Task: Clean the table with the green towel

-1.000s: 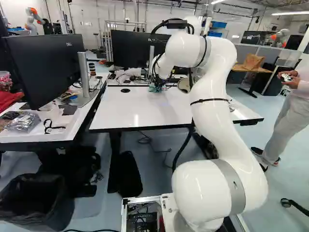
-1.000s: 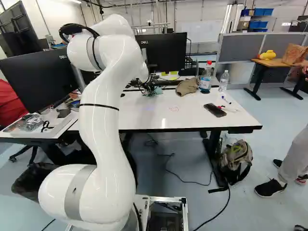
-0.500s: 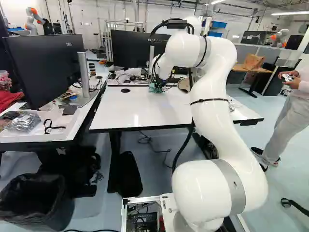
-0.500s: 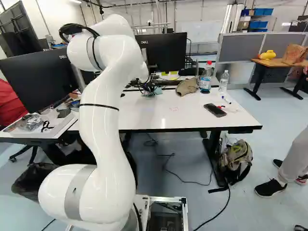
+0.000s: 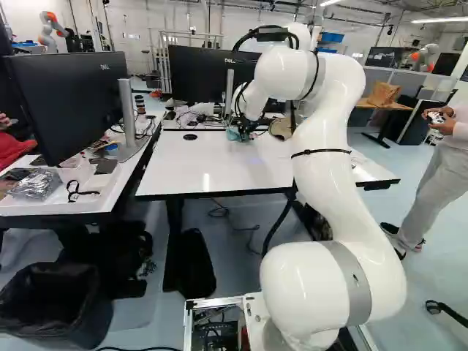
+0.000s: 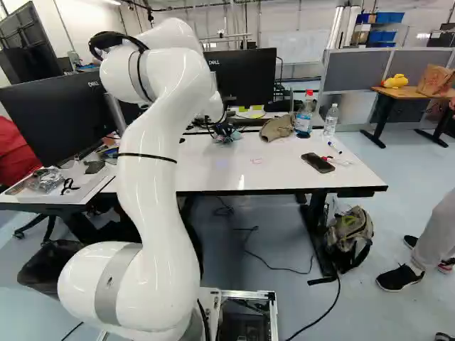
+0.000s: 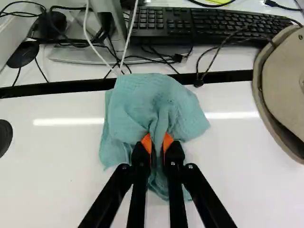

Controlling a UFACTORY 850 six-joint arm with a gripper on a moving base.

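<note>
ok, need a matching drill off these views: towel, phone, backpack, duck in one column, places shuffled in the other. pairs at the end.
1. towel
2. phone
3. backpack
4. duck

A. on the floor
B. on the wooden desk
C. pinched in the pincer
D. lying flat on the white table

Pairs: 1-C, 2-D, 3-A, 4-B

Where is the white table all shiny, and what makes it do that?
Wrist view: bright streaks on the table, either side of the towel; left base view: a small bright patch near its front edge; right base view: a short one there too; probably ceiling lights reflecting.
</note>
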